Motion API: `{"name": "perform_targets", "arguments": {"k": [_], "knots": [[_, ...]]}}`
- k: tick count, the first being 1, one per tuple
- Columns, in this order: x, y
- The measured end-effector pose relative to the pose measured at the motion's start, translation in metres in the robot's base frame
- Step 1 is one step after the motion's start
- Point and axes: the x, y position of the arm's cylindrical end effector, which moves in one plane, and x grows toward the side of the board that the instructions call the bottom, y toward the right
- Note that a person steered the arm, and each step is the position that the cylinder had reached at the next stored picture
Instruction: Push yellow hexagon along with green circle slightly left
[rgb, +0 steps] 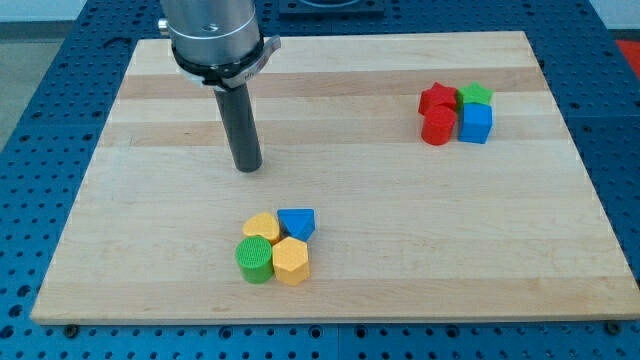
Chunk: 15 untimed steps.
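Observation:
The yellow hexagon (291, 261) sits near the view's bottom centre, touching the green circle (255, 259) on its left. A yellow heart-like block (262, 227) and a blue triangle (297, 222) sit just above them, forming one tight cluster. My tip (247, 167) rests on the board above the cluster, a little to its left, well apart from all the blocks.
A second cluster sits at the view's upper right: a red star (437, 98), a green star (476, 95), a red cylinder (438, 127) and a blue cube (475, 124). The wooden board (150, 250) ends close below the lower cluster.

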Motion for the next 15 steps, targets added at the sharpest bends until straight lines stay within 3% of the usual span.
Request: {"name": "perform_targets", "arguments": {"k": [1, 3, 5, 7, 10, 13, 15], "knots": [[-0.009, 0.016], [-0.008, 0.108], [0.0, 0.128], [0.09, 0.196], [0.148, 0.138], [0.154, 0.092], [0.152, 0.111]]}}
